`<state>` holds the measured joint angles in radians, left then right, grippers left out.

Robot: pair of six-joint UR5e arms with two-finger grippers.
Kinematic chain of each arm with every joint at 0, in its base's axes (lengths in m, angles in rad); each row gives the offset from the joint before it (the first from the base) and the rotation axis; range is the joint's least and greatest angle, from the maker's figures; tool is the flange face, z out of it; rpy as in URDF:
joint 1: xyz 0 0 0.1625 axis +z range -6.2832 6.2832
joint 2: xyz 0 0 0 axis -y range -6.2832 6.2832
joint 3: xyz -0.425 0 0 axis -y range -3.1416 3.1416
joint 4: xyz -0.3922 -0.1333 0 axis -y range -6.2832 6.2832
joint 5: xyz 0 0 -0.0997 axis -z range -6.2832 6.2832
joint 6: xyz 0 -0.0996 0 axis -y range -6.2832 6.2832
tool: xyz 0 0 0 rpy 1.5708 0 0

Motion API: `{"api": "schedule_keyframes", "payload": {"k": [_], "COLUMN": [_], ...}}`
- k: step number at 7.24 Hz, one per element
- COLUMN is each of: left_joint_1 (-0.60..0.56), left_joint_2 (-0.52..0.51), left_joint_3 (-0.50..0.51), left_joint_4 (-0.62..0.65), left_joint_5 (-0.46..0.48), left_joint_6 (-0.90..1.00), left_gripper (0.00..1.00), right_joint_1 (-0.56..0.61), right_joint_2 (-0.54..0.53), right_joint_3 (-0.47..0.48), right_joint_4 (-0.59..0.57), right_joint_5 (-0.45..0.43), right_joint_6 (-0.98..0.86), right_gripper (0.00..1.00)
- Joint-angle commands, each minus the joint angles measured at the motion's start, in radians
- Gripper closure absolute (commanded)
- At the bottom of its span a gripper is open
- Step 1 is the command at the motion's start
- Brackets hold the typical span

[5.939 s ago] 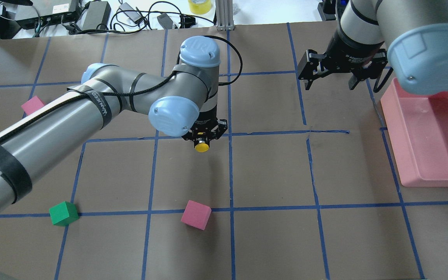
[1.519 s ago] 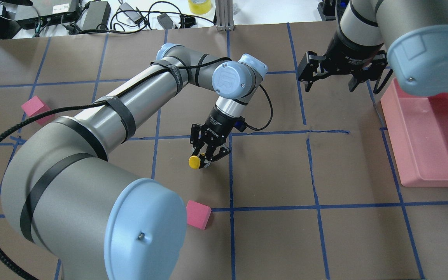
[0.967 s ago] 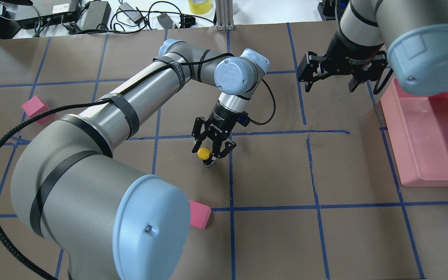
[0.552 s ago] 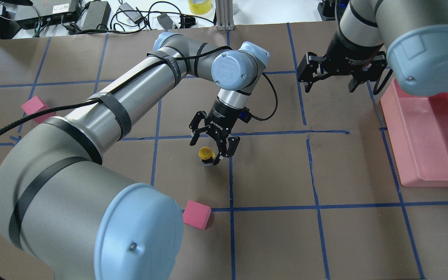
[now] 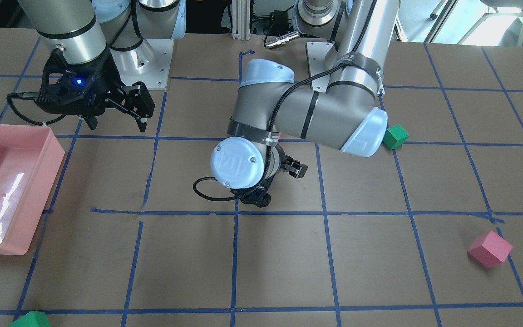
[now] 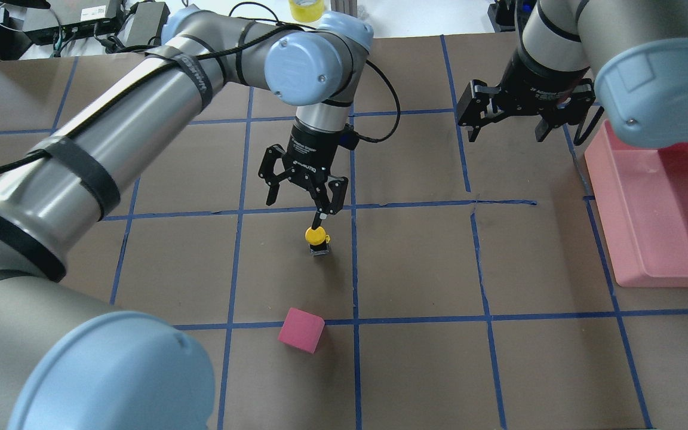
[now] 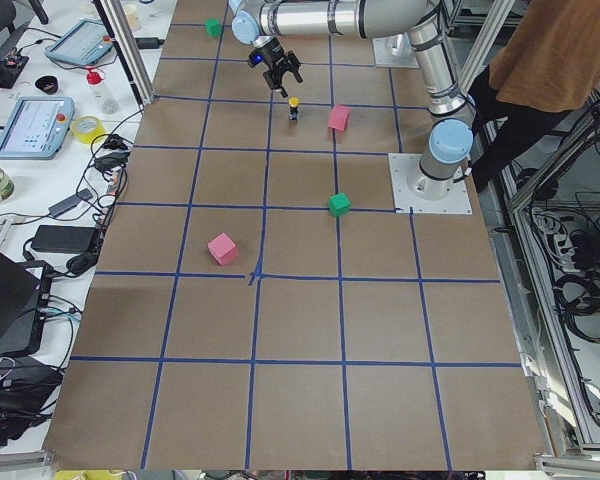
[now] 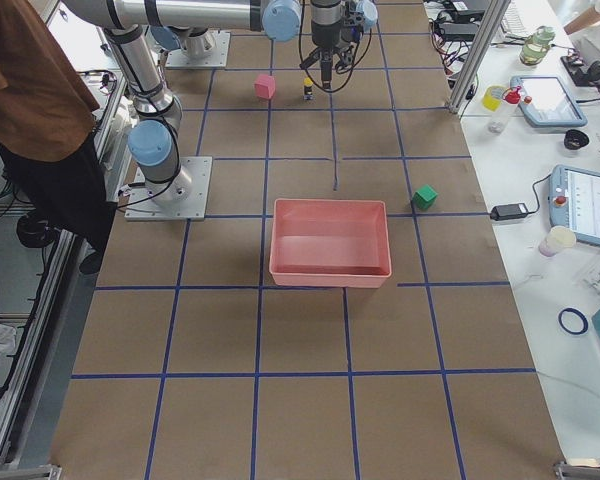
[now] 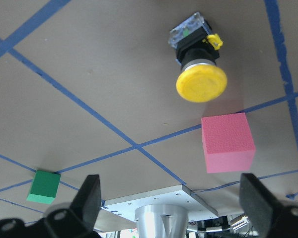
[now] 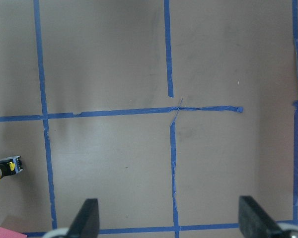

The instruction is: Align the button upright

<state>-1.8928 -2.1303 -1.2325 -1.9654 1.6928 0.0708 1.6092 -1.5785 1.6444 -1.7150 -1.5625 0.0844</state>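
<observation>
The button stands upright on the brown table, its yellow cap on top and its black-grey base down, just left of a blue tape line. It also shows in the left wrist view and at the left edge of the right wrist view. My left gripper is open and empty, raised above and behind the button and apart from it. My right gripper is open and empty at the far right, near the pink tray. In the front-facing view the left arm's wrist hides the button.
A pink tray stands at the right edge. A pink cube lies in front of the button. A green cube sits by the left arm, and another pink cube lies further out. A person stands by the robot's base.
My left gripper held the button, set it upright on the table, opened, and drew up and back from it. The right arm has not moved.
</observation>
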Motion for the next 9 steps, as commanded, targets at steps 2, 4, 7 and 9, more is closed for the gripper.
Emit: {"api": "schedule_keyframes", "payload": {"k": [2, 4, 7, 9], "left_joint_1": [0.14, 0.233, 0.307, 0.322], "left_joint_2": [0.143, 0.205, 0.326, 0.416], "left_joint_3": [-0.004, -0.019, -0.051, -0.112], "left_joint_4": [0.152, 0.338, 0.385, 0.413], "left_joint_5": [-0.025, -0.024, -0.044, -0.053], "left_joint_6": [-0.216, -0.246, -0.124, -0.095], "left_gripper": [0.0, 0.0, 0.0, 0.0], "right_joint_1": [0.0, 0.0, 0.0, 0.0], "right_joint_2": [0.0, 0.0, 0.0, -0.003], "right_joint_3": [0.0, 0.0, 0.0, 0.0], "right_joint_4": [0.0, 0.0, 0.0, 0.0], "right_joint_5": [-0.001, -0.001, -0.005, -0.008], "right_joint_6": [0.0, 0.0, -0.002, -0.002], "right_gripper": [0.0, 0.0, 0.0, 0.0]}}
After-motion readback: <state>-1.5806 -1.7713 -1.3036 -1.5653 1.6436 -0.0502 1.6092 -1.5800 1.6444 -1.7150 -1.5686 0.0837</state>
